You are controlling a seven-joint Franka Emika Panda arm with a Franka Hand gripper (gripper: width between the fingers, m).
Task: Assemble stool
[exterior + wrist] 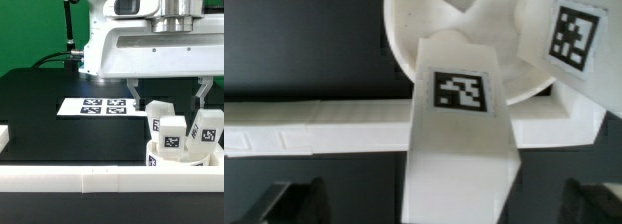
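Observation:
The white round seat (182,160) lies against the front rail at the exterior view's right. Three blocky white legs with black-and-white tags stand upright on it: one at the back left (158,118), one in front (174,138), one at the right (208,130). My gripper (168,95) hangs just above them, jaws wide apart and empty. In the wrist view one tagged leg (464,130) runs up the middle between my dark fingers (295,200), with gaps on both sides. The seat (464,35) and another leg's tag (574,40) show beyond it.
The marker board (97,105) lies flat on the black table, to the exterior view's left of the stool. A long white rail (70,178) edges the table's front and shows in the wrist view (313,130). A short white rail piece (4,135) sits at the left edge.

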